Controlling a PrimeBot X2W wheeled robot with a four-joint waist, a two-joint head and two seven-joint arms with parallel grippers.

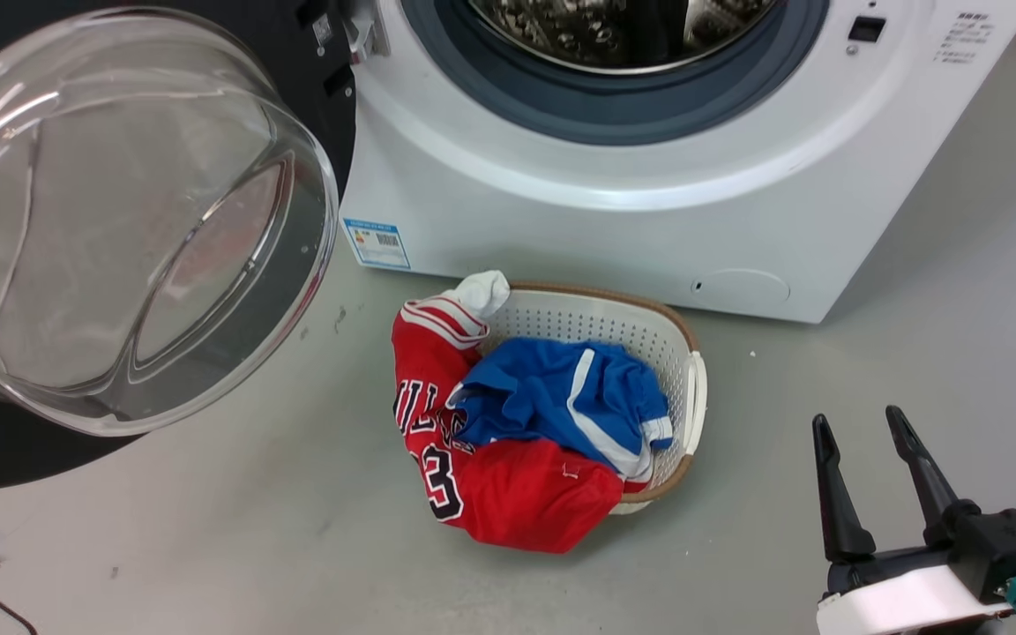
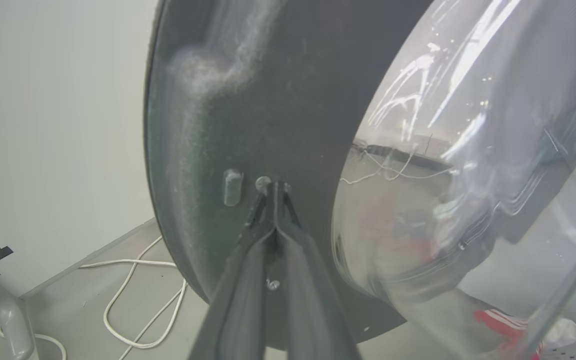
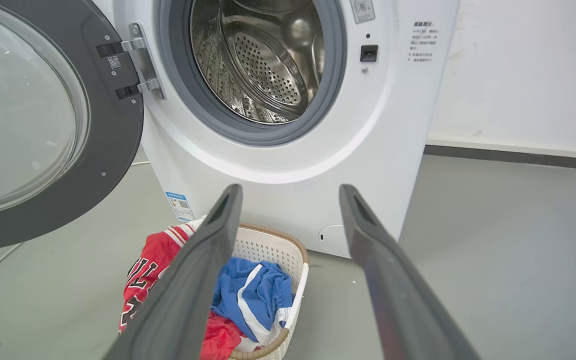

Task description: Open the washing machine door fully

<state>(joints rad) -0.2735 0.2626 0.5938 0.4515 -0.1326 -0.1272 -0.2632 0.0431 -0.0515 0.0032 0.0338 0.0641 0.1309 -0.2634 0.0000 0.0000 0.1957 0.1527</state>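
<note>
Two tools: left wrist view has left tool (image 2: 274,192) closed at washing machine door (image 2: 248,100); right tool (image 1: 856,422) spread.

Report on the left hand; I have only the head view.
Observer: The left hand is shut, its tips at the door's dark inner ring, seemingly touching it, beside the glass bowl.
Operator: Check the floor behind that door.
Observer: A white cable lies looped on the floor there, near the wall.
Operator: Look deep into the drum.
Observer: In the right wrist view, the drum looks empty.
</note>
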